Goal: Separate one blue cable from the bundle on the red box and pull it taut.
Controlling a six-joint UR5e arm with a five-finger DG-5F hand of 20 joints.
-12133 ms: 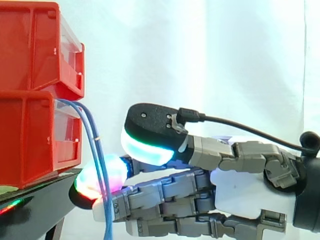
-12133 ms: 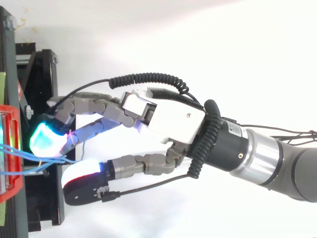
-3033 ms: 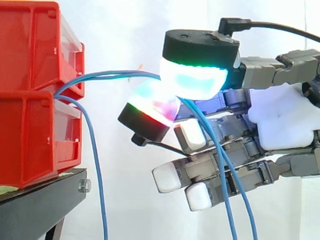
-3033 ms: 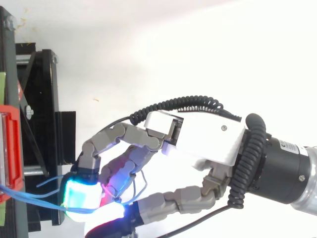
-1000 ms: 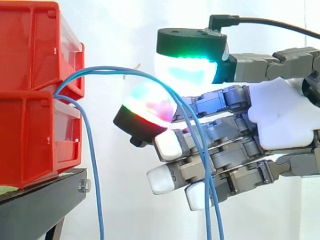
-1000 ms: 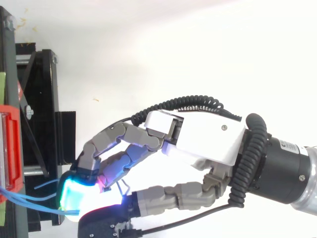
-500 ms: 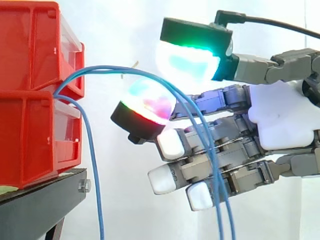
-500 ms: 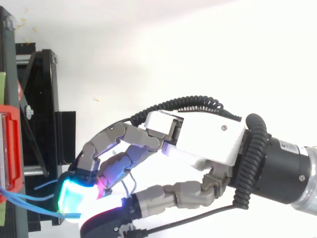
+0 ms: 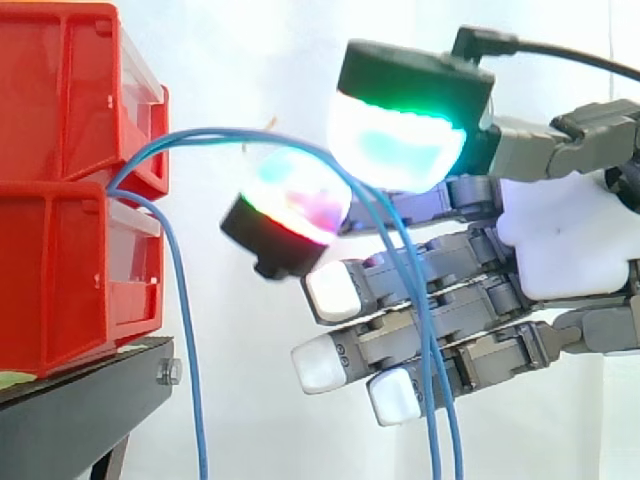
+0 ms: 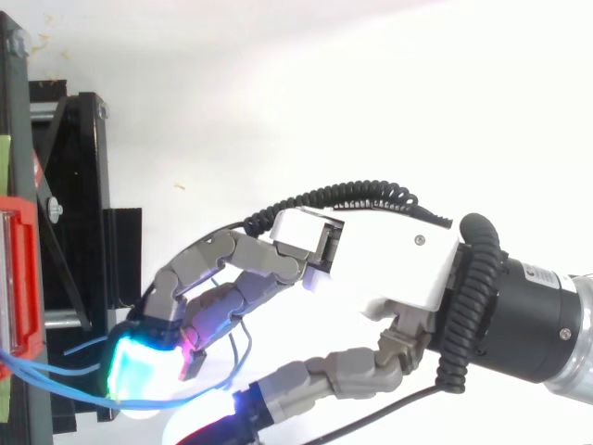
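Two thin blue cables [image 9: 215, 134] leave the gap between the stacked red bins [image 9: 60, 270], arch rightward and drape slack over a glowing fingertip [image 9: 295, 195] of my hand [image 9: 565, 240]. From there they drop in front of the lower fingers. The thumb pad [image 9: 395, 145], glowing green and cyan, stands above and apart from that fingertip. The other fingers are nearly straight. A third blue cable [image 9: 187, 330] hangs straight down beside the lower bin. In the top view the cables [image 10: 65, 394] run from the bin's rim [image 10: 20, 278] past the cyan fingertip [image 10: 139, 371].
The bins stand on a black stand [image 9: 70, 420] at the left, also seen from above as a black frame [image 10: 74, 185]. A white curtain is behind. The arm comes in from the right, with open space between the hand and the bins.
The thumb has come down slightly since half a second ago. The two cables, pinched and stretched 3 s ago, now sag in a loose arch.
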